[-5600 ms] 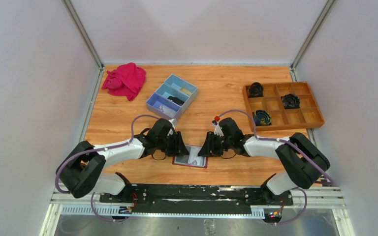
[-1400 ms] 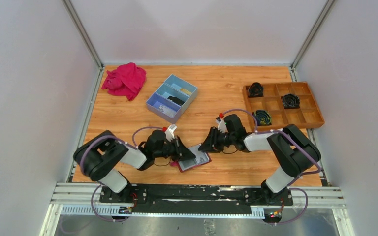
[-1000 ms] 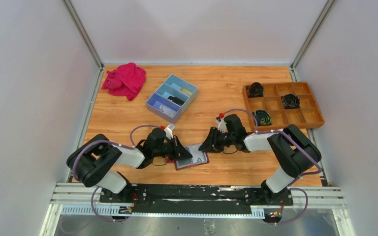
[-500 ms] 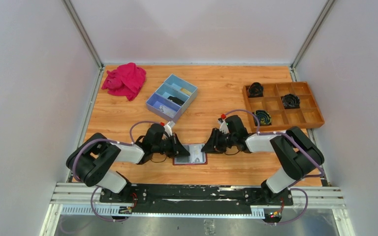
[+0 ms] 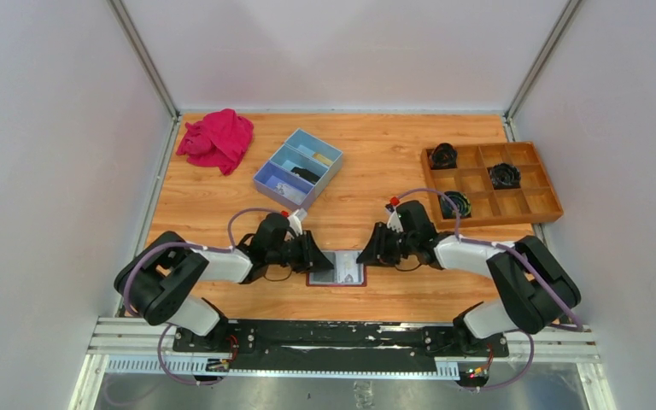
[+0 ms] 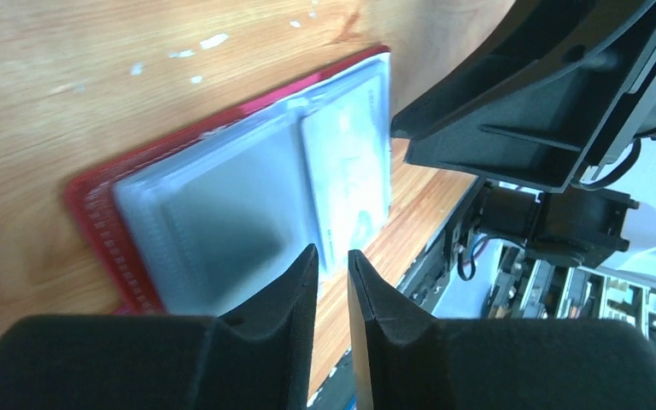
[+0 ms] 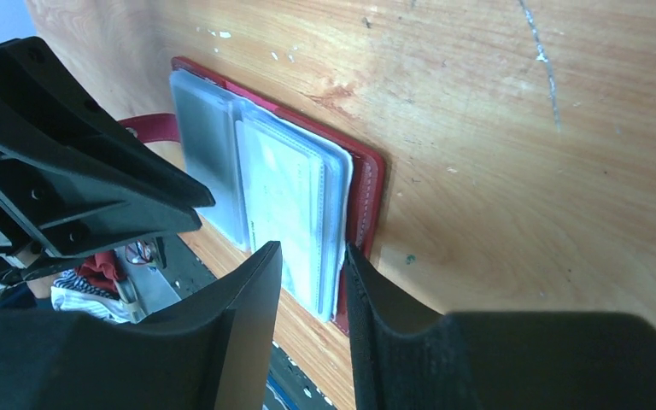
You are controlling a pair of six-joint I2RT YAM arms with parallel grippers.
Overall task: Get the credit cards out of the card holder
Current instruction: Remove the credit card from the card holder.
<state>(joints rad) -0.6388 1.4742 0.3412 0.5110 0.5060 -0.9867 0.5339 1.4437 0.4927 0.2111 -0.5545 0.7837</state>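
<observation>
**Top view:** the left tool (image 5: pixel 319 260) and right tool (image 5: pixel 364 255) cover the 2 short ends of the card holder (image 5: pixel 336 270).

**Credit cards** (image 7: pixel 295 201)**:** they sit behind cloudy pockets. Their count and print are unreadable.

**Left wrist view:** the tool's own fingers (image 6: pixel 265 329), dark and blurred, hide the holder's near corner. The right tool's black body blocks the desk (image 6: pixel 94 68) beyond.

**Right wrist view:** the strap (image 7: pixel 149 127) runs behind the left tool, so its end is unseen. The holder's near corner is lost between the fingers.

**Too small to identify:** the blue box (image 5: pixel 299 168) contents and the 3 dark items (image 5: pixel 504 175) in the wooden tray (image 5: pixel 530 205).
</observation>
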